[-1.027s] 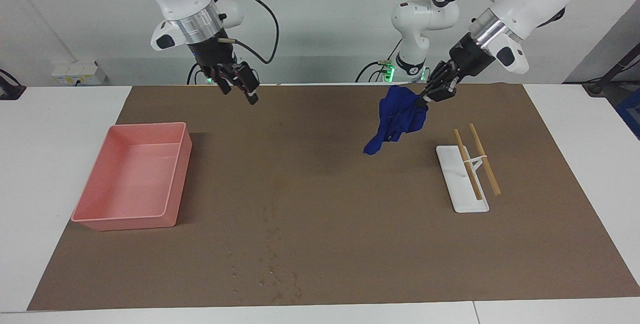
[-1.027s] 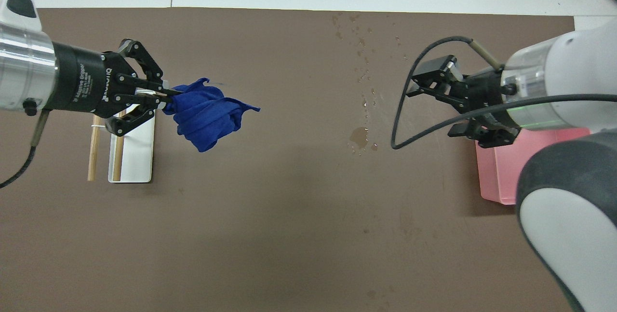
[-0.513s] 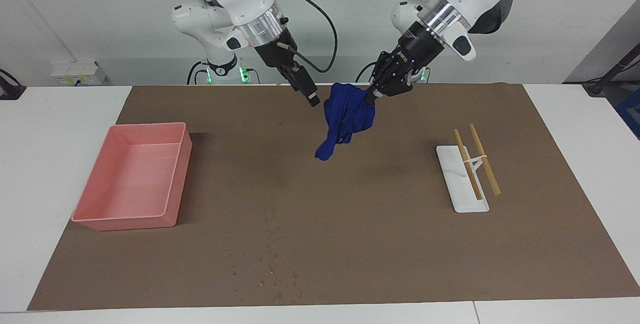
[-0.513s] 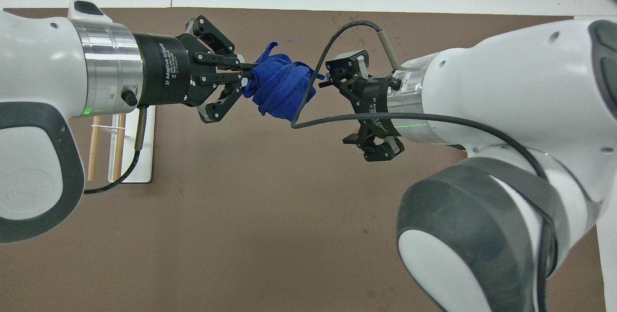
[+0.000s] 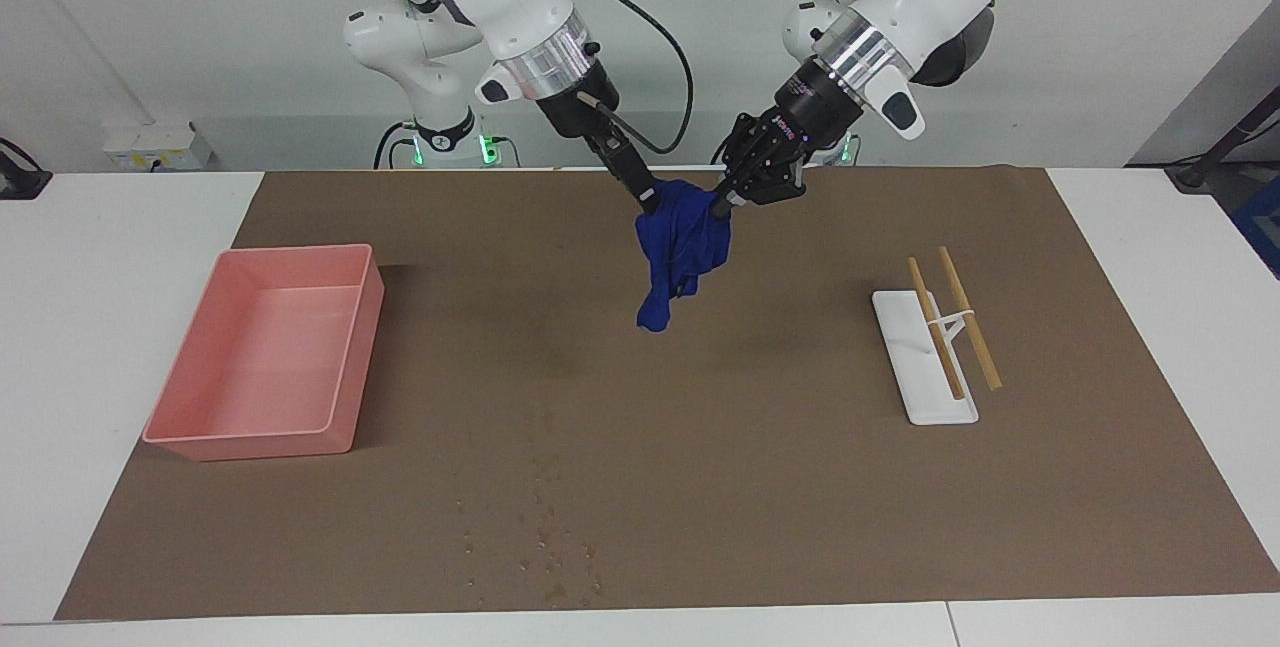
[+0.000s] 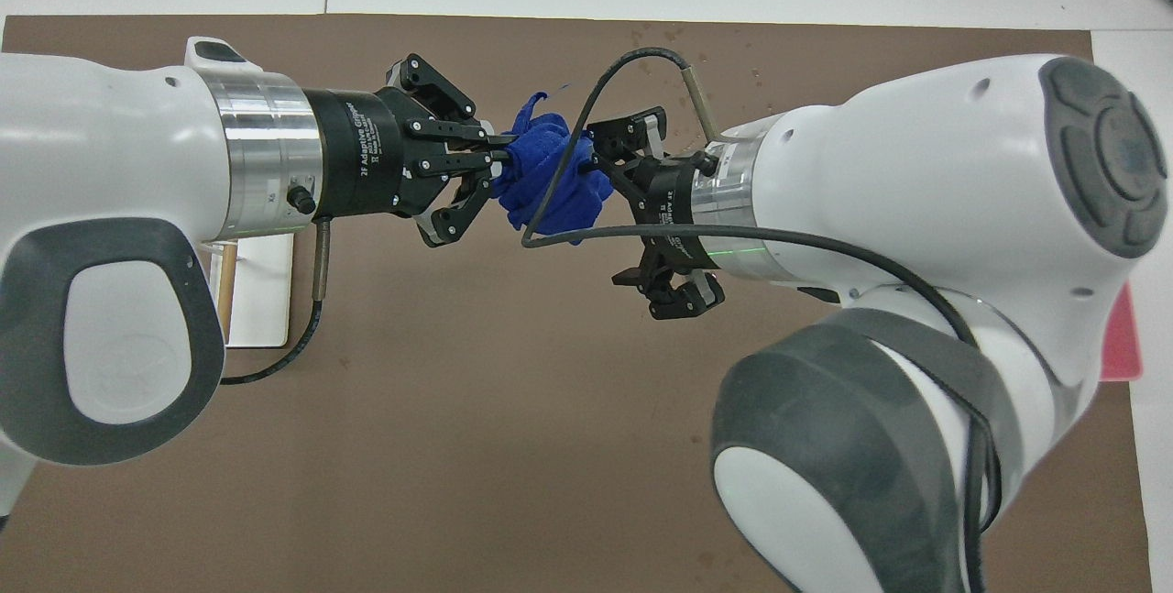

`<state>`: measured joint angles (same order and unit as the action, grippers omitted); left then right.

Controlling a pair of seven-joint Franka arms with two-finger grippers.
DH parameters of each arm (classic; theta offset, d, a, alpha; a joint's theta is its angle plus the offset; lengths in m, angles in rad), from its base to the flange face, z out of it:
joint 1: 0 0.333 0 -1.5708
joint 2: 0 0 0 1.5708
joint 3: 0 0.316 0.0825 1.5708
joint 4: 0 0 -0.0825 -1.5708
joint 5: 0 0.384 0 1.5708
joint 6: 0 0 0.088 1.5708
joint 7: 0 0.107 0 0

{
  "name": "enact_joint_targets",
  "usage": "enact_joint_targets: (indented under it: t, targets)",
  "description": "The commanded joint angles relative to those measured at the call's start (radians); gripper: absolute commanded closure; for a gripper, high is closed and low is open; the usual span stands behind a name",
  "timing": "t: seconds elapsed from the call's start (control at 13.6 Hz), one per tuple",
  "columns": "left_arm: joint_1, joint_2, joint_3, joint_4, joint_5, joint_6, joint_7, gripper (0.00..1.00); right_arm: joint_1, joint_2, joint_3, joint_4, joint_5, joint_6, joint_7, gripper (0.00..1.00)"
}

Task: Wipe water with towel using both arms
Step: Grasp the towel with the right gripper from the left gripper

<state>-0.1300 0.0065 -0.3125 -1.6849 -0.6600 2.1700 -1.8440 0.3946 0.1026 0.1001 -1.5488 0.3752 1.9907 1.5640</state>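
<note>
left gripper: clenched on towel, raised over mat
right gripper: at towel's top, finger state unclear
water: on mat, well apart from towel

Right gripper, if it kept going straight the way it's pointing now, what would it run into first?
The blue towel. The right gripper points down toward the bunched cloth hanging from the left gripper, and its tip looks to be at the towel's top edge already, though actual contact is hard to confirm from here.

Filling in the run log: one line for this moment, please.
left hand: shut on towel, in air | right hand: at towel, grip unclear | water: unwiped | phase: handover
</note>
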Motion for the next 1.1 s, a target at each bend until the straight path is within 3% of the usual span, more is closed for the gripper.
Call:
enact_joint_targets:
  t: [0.0, 0.29, 0.59, 0.66, 0.73, 0.81, 0.88, 1.03]
  targets:
    - [-0.037, -0.045, 0.012, -0.045, -0.024, 0.014, -0.018, 1.00, 0.010, 0.009, 0.000, -0.007, 0.027, 0.057, 0.056, 0.00]
    - [-0.053, -0.068, 0.012, -0.056, -0.023, -0.082, -0.014, 1.00, 0.013, 0.032, 0.000, 0.001, 0.030, 0.166, 0.111, 0.00]
    - [-0.053, -0.071, 0.012, -0.050, -0.024, -0.065, -0.015, 1.00, 0.023, 0.036, -0.002, -0.004, 0.021, 0.169, 0.133, 0.05]
    - [-0.053, -0.072, 0.012, -0.050, -0.024, -0.061, -0.014, 1.00, 0.020, 0.037, 0.000, -0.004, 0.021, 0.169, 0.126, 0.17]
    - [-0.053, -0.072, 0.012, -0.050, -0.024, -0.061, -0.014, 1.00, 0.013, 0.037, 0.000, -0.004, 0.021, 0.169, 0.120, 0.45]
    - [-0.053, -0.072, 0.012, -0.050, -0.024, -0.061, -0.014, 1.00, 0.009, 0.037, 0.000, -0.002, 0.025, 0.168, 0.120, 0.89]
    - [-0.051, -0.072, 0.012, -0.049, -0.024, -0.061, -0.014, 1.00, 0.009, 0.037, -0.002, 0.006, 0.021, 0.157, 0.126, 1.00]
    - [-0.048, -0.072, 0.013, -0.049, -0.024, -0.061, -0.014, 1.00, 0.015, 0.036, -0.002, 0.003, -0.005, 0.152, 0.110, 1.00]
